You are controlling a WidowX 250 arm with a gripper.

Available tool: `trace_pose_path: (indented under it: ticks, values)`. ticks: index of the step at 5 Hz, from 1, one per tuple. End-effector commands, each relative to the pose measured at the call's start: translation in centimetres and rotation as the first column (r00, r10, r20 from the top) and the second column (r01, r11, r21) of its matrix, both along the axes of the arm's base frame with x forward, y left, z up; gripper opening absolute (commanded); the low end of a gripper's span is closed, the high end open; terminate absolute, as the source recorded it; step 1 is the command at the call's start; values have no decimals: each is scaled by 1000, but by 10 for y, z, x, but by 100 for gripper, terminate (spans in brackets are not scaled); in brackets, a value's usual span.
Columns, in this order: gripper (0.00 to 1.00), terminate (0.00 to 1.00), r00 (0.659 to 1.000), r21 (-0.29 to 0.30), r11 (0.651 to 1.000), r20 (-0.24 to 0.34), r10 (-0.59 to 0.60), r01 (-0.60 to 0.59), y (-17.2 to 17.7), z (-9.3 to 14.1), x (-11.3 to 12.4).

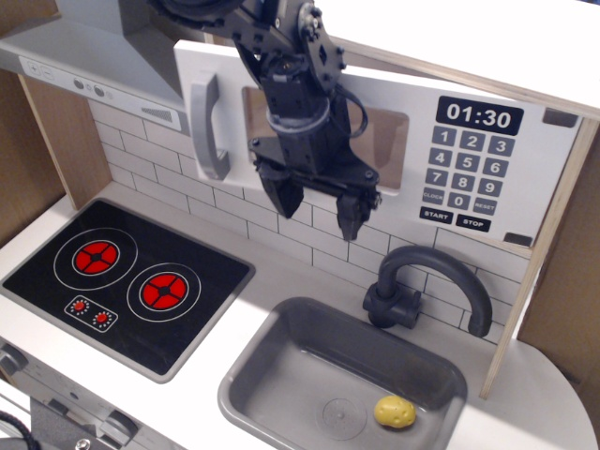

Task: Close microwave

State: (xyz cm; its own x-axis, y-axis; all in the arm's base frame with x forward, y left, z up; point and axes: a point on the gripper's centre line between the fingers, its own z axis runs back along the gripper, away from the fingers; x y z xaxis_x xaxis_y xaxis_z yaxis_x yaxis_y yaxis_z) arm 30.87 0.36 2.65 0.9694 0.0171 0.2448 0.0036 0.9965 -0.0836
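Note:
The microwave (487, 84) is a pale wood box at the upper right with a wide white door (384, 94), a grey vertical handle (210, 127), a rectangular window and a black keypad (464, 178) reading 01:30. The door lies almost flat against the microwave's front. My black gripper (319, 208) hangs in front of the door's window, fingers pointing down and spread open, holding nothing. My arm covers part of the window.
A grey slanted range hood (89, 66) is at the upper left. A black cooktop (122, 281) with red burners lies at the left. A grey sink (281, 394) holds a yellow toy (395, 412), with a dark faucet (422, 286) behind it.

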Motion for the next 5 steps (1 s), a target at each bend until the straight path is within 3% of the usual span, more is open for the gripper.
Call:
trace_pose_path:
  ticks: [1, 4, 5]
  values:
    - [100, 0, 991, 8, 1000, 131, 1, -2, 8, 14, 32]
    - [100, 0, 982, 17, 1000, 190, 15, -18, 12, 12, 54]
    - [100, 0, 986, 22, 1000, 166, 16, -19, 14, 16, 38]
